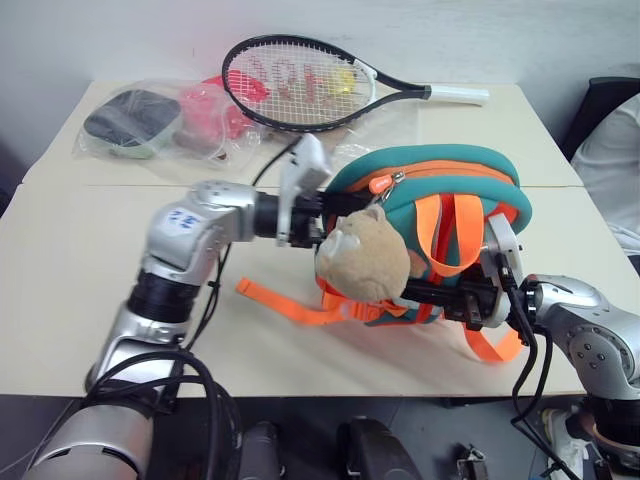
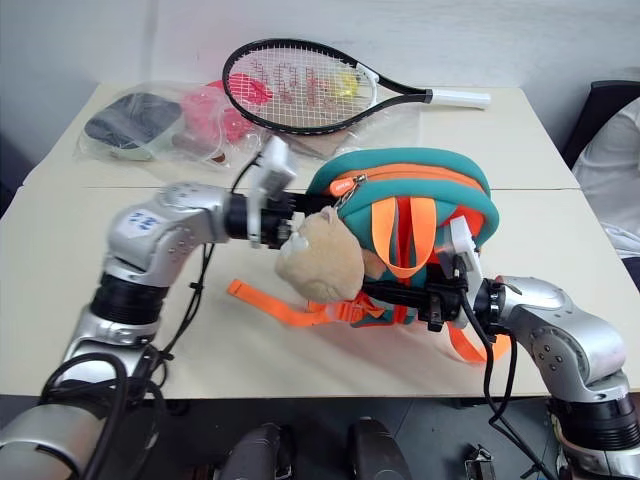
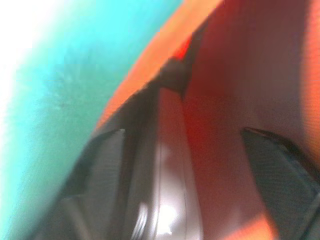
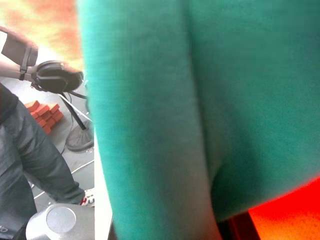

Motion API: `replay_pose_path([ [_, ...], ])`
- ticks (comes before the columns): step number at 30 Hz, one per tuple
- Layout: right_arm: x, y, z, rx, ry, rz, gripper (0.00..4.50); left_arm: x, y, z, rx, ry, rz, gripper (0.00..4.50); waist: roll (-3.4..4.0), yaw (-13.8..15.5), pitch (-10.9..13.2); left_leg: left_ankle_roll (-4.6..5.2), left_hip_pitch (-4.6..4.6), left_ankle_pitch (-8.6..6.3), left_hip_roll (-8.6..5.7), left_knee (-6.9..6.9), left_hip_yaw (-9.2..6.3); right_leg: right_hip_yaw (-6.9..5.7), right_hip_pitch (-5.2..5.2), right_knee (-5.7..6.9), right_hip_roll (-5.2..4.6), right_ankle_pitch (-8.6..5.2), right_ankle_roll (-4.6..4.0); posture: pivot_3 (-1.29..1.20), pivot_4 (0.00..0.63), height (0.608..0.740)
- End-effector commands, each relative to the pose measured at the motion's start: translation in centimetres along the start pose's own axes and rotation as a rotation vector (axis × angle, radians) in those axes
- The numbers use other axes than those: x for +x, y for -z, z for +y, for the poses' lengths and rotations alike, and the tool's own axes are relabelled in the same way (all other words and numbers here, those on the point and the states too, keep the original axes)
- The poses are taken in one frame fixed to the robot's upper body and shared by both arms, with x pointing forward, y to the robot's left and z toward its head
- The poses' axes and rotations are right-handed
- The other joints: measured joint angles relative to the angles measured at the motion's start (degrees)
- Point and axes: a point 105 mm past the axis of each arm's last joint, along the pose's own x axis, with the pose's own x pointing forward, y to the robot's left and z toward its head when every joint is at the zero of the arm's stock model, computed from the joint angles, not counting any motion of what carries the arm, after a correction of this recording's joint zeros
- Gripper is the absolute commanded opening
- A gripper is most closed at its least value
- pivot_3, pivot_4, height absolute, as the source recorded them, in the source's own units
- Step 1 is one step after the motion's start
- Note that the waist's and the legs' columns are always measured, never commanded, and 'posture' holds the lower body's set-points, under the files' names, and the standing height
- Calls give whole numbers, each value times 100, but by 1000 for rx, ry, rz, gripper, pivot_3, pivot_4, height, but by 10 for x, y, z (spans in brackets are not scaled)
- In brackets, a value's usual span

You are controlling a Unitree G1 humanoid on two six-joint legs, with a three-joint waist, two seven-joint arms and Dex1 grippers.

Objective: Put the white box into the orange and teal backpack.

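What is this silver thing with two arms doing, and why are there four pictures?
It's a robot. Two pictures come from cameras on its head, two from cameras on its wrists. On the table stands an orange and teal backpack with a plush bear. The right hand is shut, pinching the backpack's lower edge. The left hand reaches into the backpack; its wrist camera looks at the orange inside. Behind lie a tennis racket and a clear bag of items.
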Motion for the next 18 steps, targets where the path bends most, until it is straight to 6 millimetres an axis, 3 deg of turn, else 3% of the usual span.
replay_pose_path([
  [1,2,-5,3,-29,-5,-22,0,-39,-11,-20,123,115,40,4471,0,-12,0,0,0,0,0,1,0,0,0,-1,0,0,0,0,150,740],
  [4,3,-4,2,-28,-3,-25,0,-68,-6,-25,143,131,131,4471,1,-27,1,0,1,0,-1,-1,1,0,0,-3,-1,-1,-1,0,150,740],
  [7,4,-4,1,-29,-3,-27,0,-77,-19,-37,199,148,94,4471,1,0,1,2,-1,-1,-2,4,0,-1,3,-3,-3,-1,-1,0,150,740],
  [10,4,-4,0,-28,-1,-27,0,-65,-32,-50,252,149,2,4471,1,64,1,11,-4,-6,-3,11,-2,-3,5,-3,-9,-1,-1,0,150,740],
  [14,5,-3,0,-24,-2,-24,0,-45,-29,-64,253,161,-52,4471,1,60,0,15,-4,-9,-6,18,-6,-5,12,-3,-12,0,0,0,150,740],
  [18,5,-4,0,-22,-5,-22,0,-26,-26,-59,283,90,-88,4471,1,37,1,11,-1,-7,-3,18,-6,-3,9,4,-5,0,0,0,150,740],
])
